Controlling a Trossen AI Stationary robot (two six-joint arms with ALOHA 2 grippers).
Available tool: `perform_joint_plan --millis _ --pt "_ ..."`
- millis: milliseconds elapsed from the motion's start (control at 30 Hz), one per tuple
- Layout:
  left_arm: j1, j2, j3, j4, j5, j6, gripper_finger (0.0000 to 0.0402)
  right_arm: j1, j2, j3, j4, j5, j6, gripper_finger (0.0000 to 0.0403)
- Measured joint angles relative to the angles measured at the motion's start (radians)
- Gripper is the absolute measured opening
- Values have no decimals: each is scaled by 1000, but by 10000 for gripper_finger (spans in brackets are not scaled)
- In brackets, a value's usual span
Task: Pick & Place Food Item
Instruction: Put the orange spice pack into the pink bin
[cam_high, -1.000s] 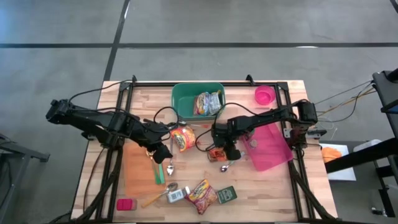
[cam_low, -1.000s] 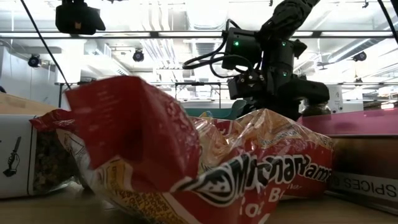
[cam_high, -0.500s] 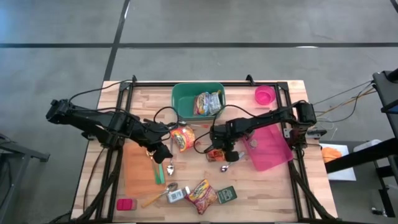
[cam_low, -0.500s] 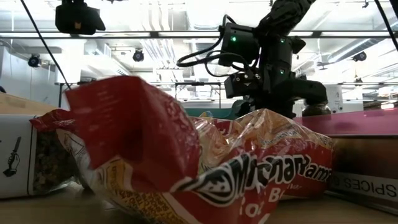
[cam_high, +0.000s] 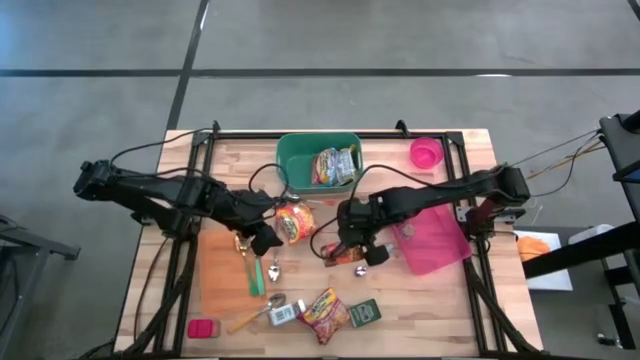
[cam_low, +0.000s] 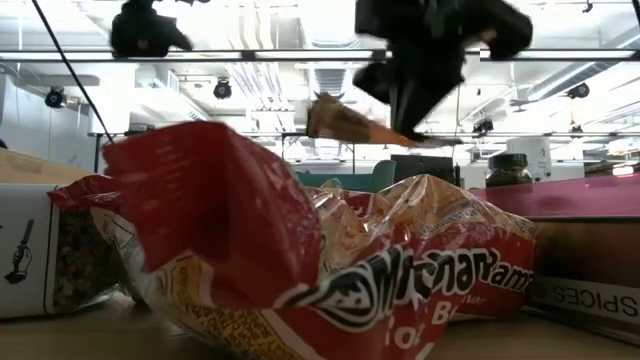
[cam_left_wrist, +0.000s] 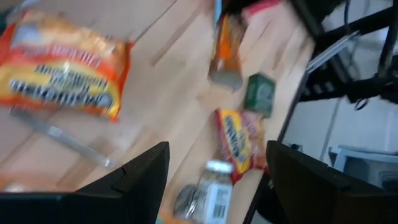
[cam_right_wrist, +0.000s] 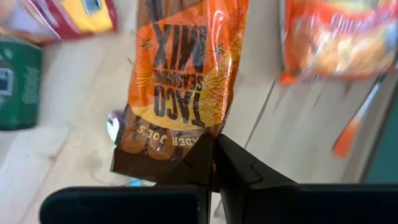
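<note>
Taco seasoning packet hangs pinched by its edge between your right gripper's closed fingers, lifted off the worktop, with a spoon beneath it. Your left gripper waits with fingers spread, a ramen pack just ahead of them.

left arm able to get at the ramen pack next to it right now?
Probably yes. The left gripper is open and empty right beside the orange ramen pack, with nothing between them. The right gripper, holding the taco seasoning packet, sits farther right.
</note>
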Motion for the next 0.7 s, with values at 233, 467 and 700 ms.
perform_joint_plan --millis 233,467,700 --pt "75 45 0 149 40 88 269 51 2 163 -17 24 -55 10" --pt "153 139 0 360 258 109 269 59 21 262 -15 47 -53 10" --pt "159 232 0 465 464 89 269 60 27 270 -16 59 -43 10"
